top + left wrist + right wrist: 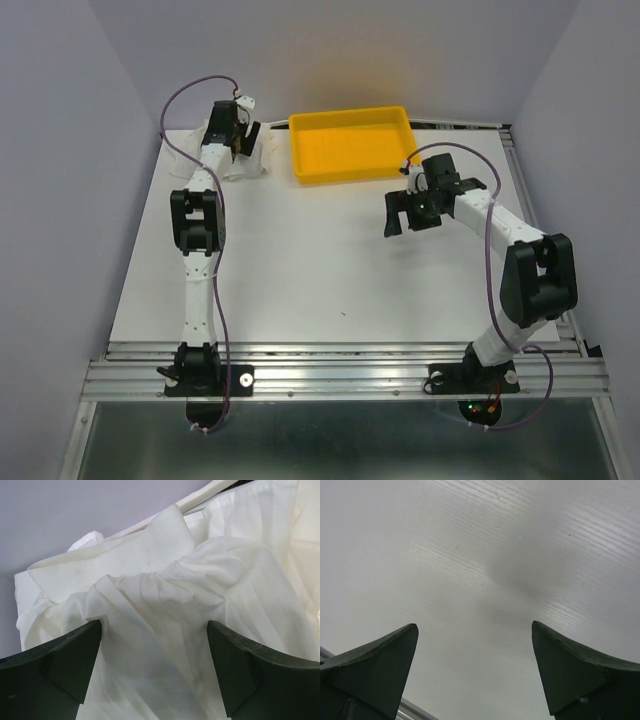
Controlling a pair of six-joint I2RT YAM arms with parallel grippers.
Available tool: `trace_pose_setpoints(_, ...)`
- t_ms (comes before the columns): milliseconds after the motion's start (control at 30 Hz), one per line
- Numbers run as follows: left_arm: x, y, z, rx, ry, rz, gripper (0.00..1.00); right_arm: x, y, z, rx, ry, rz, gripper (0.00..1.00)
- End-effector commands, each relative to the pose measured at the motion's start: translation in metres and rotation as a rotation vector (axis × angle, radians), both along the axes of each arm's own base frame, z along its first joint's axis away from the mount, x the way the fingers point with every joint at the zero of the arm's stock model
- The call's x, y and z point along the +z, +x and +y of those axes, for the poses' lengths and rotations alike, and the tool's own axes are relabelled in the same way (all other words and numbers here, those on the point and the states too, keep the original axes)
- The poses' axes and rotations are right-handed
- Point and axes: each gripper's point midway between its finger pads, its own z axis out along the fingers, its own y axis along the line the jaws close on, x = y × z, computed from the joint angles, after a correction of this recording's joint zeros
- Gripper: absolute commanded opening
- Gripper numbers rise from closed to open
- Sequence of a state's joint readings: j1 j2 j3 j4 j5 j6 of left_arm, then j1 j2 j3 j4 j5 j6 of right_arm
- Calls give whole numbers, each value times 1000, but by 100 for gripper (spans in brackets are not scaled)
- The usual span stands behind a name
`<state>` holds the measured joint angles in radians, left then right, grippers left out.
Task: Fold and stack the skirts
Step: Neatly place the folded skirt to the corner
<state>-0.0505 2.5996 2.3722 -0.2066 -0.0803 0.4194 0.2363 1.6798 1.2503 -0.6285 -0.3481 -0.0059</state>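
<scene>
Over on the left, the left arm (pixel 197 262) reaches all the way to the far left corner of the white table (pixel 300 280). The skirts (pixel 251 166) are there, in a soft white heap, crumpled and not folded. They lie just left of the yellow tray (pixel 349 177), close to it, but I cannot tell if they touch it.

The left gripper (pixel 238 137) sits right over the heap. From the left wrist camera, the left gripper (pixel 154 626) has its two dark fingers (pixel 60 665) spread wide. The skirts (pixel 165 590) bunch up in the gap between them, with thin pleats and puffy folds. The fingers are not squeezing the cloth. The grey wall (pixel 75 515) shows behind the heap.

In the middle at the far side, the yellow tray has nothing in it.

On the right, the right arm (pixel 500 222) bends in toward the middle of the table. The right gripper (pixel 413 215) hangs just near of the tray's right end. From the right wrist camera, the right gripper (pixel 474 626) is spread wide too, its fingers (pixel 375 665) far apart. It holds nothing, and only bare white table (pixel 480 545) with a soft grey shadow shows below it.
</scene>
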Motion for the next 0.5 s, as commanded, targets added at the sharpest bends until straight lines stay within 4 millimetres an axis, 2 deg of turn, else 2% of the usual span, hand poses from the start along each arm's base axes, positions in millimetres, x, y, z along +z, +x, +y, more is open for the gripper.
trace_pose_setpoints(0, 179, -2, 10, 54, -35, -356, 98, 51, 13, 3, -2, 45, -147, 100)
trace_pose_setpoints(67, 214, -9, 11, 50, -24, -419, 98, 59, 14, 3, -2, 50, -168, 100)
trace_pose_setpoints(100, 248, -18, 12, 55, -21, -479, 98, 65, 13, 3, -1, 54, -183, 100)
trace_pose_setpoints(167, 285, -29, 20, 101, -31, -557, 98, 68, 12, 3, 1, 58, -190, 100)
trace_pose_setpoints(200, 309, -41, 21, 108, -45, -595, 98, 71, 10, 3, 2, 62, -198, 100)
trace_pose_setpoints(267, 334, -52, 16, 80, -63, -634, 98, 73, 8, 3, 3, 64, -201, 100)
trace_pose_setpoints(300, 348, -64, 8, 37, -71, -634, 98, 76, 7, 3, 4, 67, -210, 100)
trace_pose_setpoints(333, 352, -71, 4, 18, -74, -625, 98, 78, 7, 3, 4, 68, -216, 100)
trace_pose_setpoints(367, 368, -86, 0, 4, -77, -635, 98, 80, 6, 3, 3, 69, -222, 100)
trace_pose_setpoints(400, 353, -92, -9, -22, -79, -574, 98, 83, 5, 2, 3, 70, -226, 100)
trace_pose_setpoints(467, 346, -106, -20, -64, -93, -515, 98, 84, 4, 2, 4, 69, -229, 100)
